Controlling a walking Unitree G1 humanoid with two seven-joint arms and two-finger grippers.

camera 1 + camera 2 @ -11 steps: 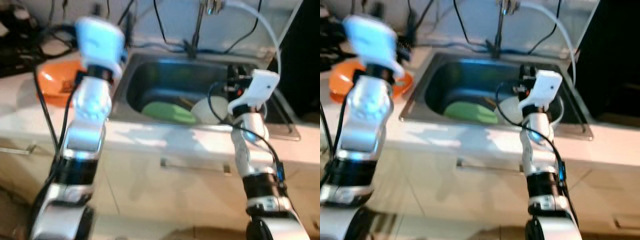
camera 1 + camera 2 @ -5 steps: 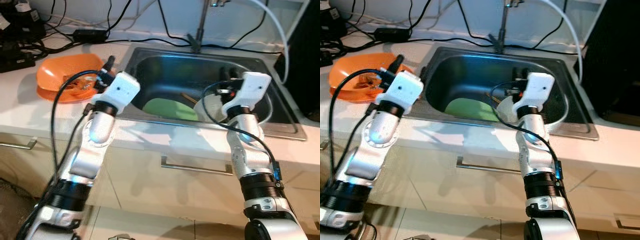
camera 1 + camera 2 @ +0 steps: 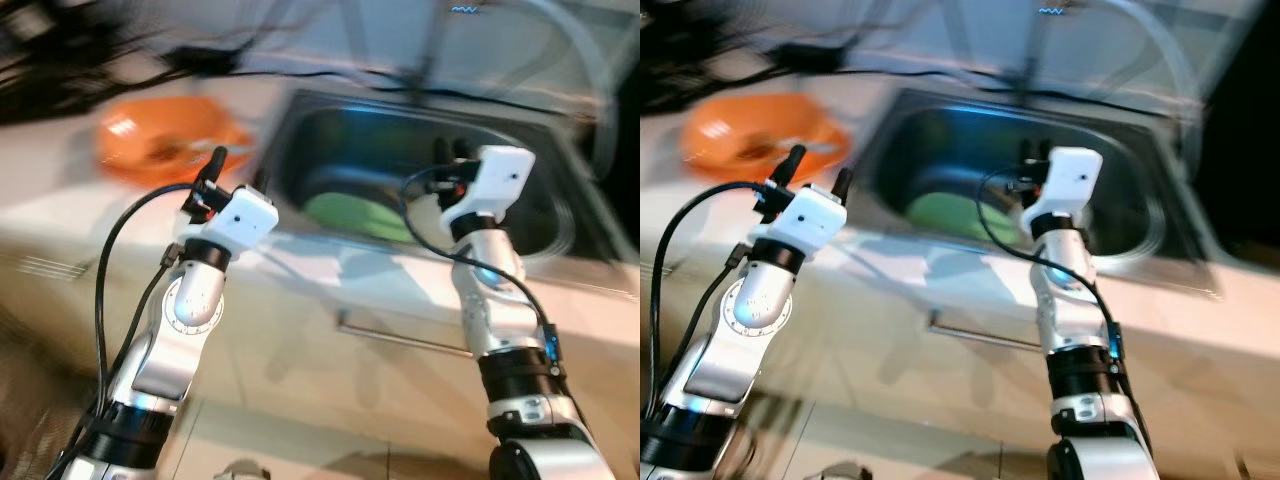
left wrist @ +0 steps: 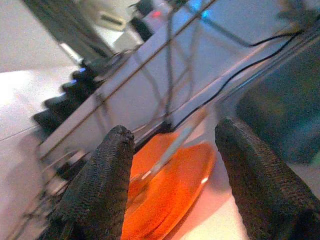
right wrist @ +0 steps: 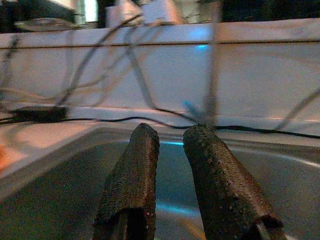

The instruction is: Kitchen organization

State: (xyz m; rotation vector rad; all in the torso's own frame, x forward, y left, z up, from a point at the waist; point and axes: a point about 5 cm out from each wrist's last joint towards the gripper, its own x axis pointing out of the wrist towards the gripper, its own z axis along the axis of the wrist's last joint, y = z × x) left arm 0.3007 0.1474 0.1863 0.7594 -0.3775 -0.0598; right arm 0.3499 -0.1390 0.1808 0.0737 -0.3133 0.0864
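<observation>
Setting: kitchen counter (image 3: 300, 270), pale, with a steel sink (image 3: 970, 125) set into it; cables trail along the back wall. Head views are smeared, so fine detail is unsure.
Orange dish: bowl (image 3: 170, 140) sits on the counter to the left of the sink, with something small inside that I cannot identify; a thin rod-like thing lies across it in the left wrist view.
Sink contents: green plate (image 3: 355, 215) lies flat on the sink floor; a white rounded item beside it is mostly hidden behind the right arm.
Left gripper (image 4: 172, 145): raised over the counter's front part, fingers spread wide and empty, aimed at the bowl, well short of it.
Right gripper (image 5: 170, 150): held above the sink's near rim, pointing across the basin toward the back wall; fingers nearly together with a narrow gap, nothing between them.
Step in hand: likely positioning at the counter before reaching for either the bowl or the sink dishes.
How to do it well: let the view settle before reaching; then bring the left fingers down astride the bowl's near rim, not its middle; spread the right fingers before dipping into the basin.
Risk: snagging the arm cables or the trailing wall leads.
</observation>
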